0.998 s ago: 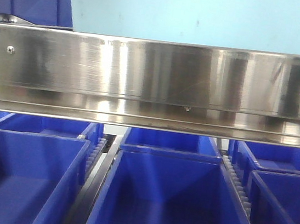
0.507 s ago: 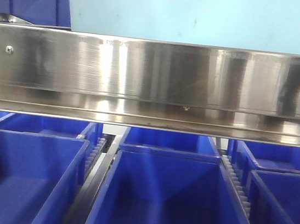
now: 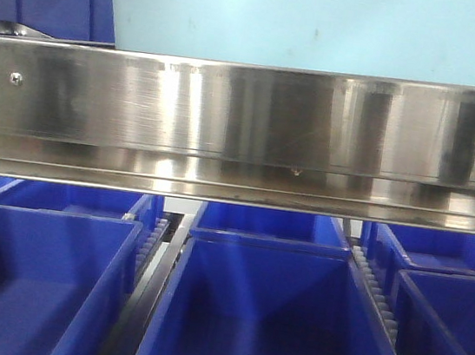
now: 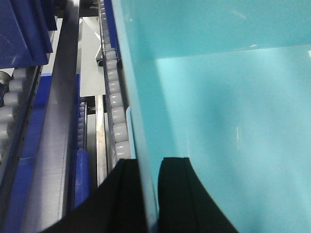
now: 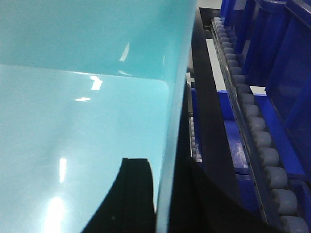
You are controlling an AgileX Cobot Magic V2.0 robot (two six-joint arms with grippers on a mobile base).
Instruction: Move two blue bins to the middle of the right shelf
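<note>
Spanning the upper level above the steel shelf rail [image 3: 245, 117], a pale turquoise bin [image 3: 328, 23] is shown, its smooth plastic walls glossy with reflected light. One side wall is pinched by the left gripper [image 4: 148, 194], the opposite wall by the right gripper [image 5: 163, 204], one finger inside and one outside. Below, dark blue bins [image 3: 271, 322] are ranged.

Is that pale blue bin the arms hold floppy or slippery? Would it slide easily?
Likely stiff: the wall of the pale blue bin looks straight where the left gripper and right gripper pinch it. Its glossy plastic may be slippery. On the rollers it would probably glide easily.
</note>
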